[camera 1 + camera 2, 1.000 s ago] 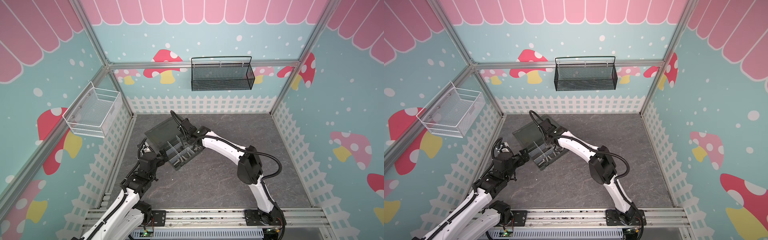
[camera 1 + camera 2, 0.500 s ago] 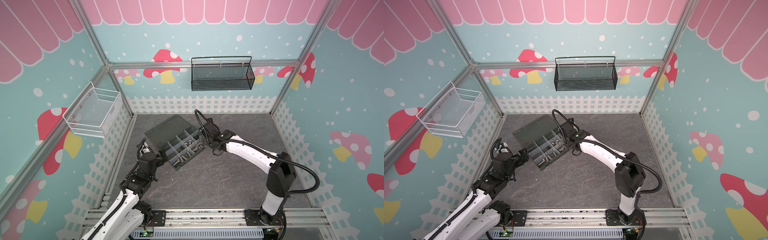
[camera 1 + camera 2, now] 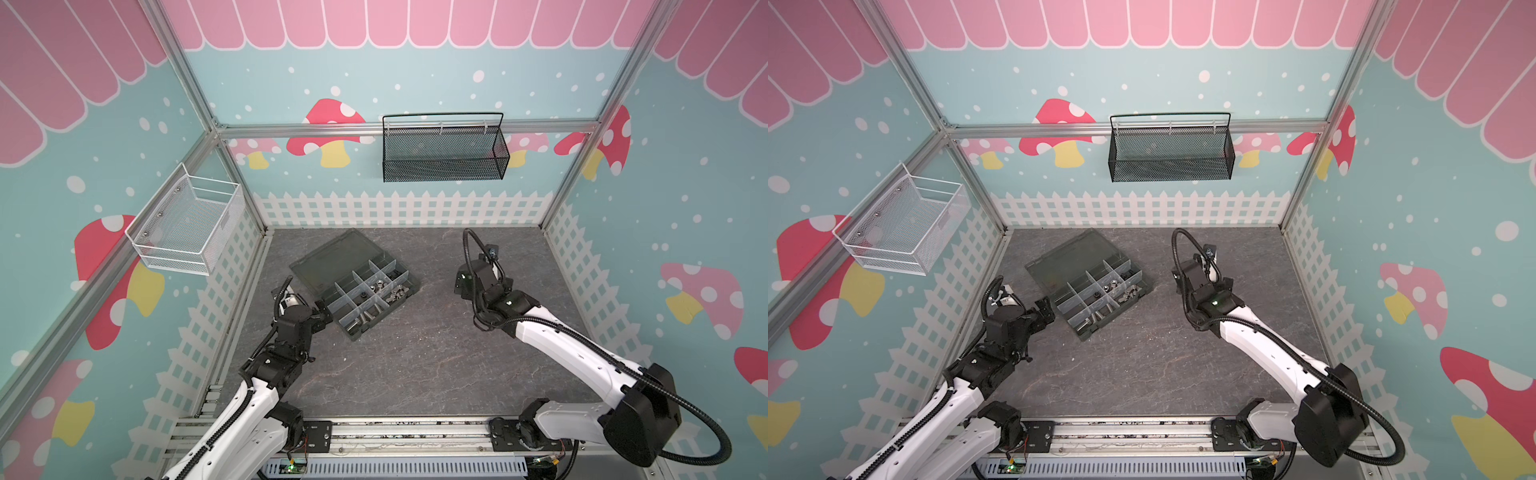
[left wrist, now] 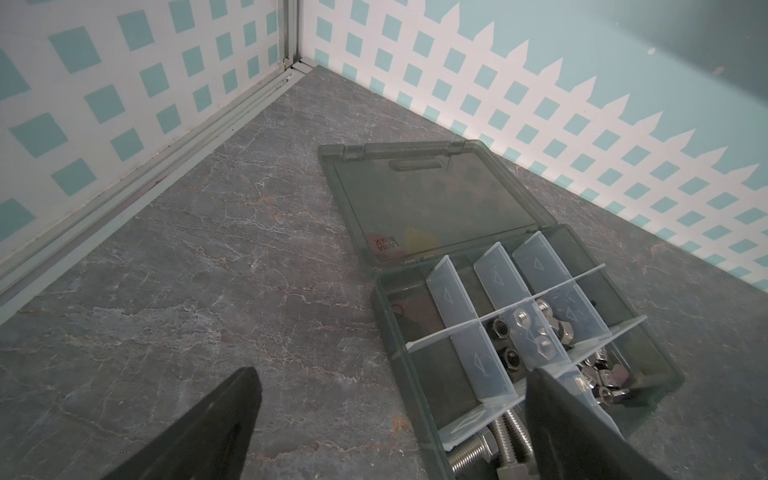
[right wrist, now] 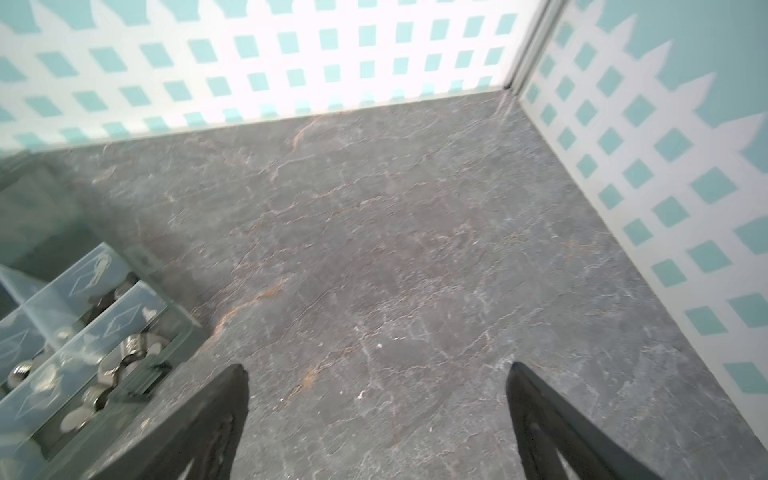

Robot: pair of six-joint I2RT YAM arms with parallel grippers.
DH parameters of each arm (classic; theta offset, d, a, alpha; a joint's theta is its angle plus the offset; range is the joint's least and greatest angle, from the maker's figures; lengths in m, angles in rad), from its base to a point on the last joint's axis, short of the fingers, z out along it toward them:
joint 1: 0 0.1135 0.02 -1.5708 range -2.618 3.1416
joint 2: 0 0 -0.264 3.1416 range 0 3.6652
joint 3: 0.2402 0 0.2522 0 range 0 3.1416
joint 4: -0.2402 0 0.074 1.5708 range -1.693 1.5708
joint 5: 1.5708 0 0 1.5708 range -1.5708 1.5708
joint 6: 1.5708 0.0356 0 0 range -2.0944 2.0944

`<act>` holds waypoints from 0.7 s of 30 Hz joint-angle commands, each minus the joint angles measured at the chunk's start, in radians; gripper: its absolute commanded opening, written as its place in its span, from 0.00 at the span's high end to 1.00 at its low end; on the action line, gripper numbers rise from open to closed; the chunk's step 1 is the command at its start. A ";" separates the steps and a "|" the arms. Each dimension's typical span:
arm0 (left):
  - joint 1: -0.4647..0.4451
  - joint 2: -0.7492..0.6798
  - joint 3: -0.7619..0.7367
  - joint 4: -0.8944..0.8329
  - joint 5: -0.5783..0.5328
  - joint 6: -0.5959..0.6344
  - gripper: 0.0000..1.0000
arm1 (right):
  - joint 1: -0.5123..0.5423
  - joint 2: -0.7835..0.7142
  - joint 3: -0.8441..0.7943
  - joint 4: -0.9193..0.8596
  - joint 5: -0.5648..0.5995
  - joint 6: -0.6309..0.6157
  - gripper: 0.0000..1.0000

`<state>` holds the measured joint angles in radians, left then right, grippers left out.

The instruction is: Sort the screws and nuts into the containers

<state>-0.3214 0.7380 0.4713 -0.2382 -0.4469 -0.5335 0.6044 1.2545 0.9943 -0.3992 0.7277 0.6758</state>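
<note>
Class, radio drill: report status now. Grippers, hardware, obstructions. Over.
Left gripper open, empty, at organiser box edge. Right gripper open, empty, over bare table. Screws and nuts in compartments, lid open. Nothing in the way.

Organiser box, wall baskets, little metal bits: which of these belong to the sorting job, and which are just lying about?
Part of the job:
organiser box compartments
screws
nuts

Just there:
white wire basket, hung on a wall
black mesh basket, hung on a wall
</note>
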 commanded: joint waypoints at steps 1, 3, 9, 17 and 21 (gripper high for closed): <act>0.008 0.004 -0.024 0.060 -0.058 0.041 0.00 | 0.000 -0.097 -0.119 0.157 0.184 -0.076 0.02; 0.011 0.012 -0.038 0.096 -0.077 0.063 0.00 | -0.002 -0.163 -0.223 0.275 0.236 -0.139 0.02; 0.029 0.052 -0.095 0.273 -0.133 0.154 0.00 | -0.069 -0.336 -0.473 0.532 0.210 -0.286 0.02; 0.141 0.155 -0.174 0.627 -0.093 0.299 0.00 | -0.219 -0.444 -0.695 0.784 0.120 -0.395 0.02; 0.208 0.266 -0.198 0.743 -0.046 0.346 0.00 | -0.270 -0.434 -0.792 0.983 0.043 -0.477 0.02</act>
<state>-0.1513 0.9508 0.3035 0.3382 -0.5304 -0.2634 0.3588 0.8185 0.2443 0.3756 0.8333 0.2947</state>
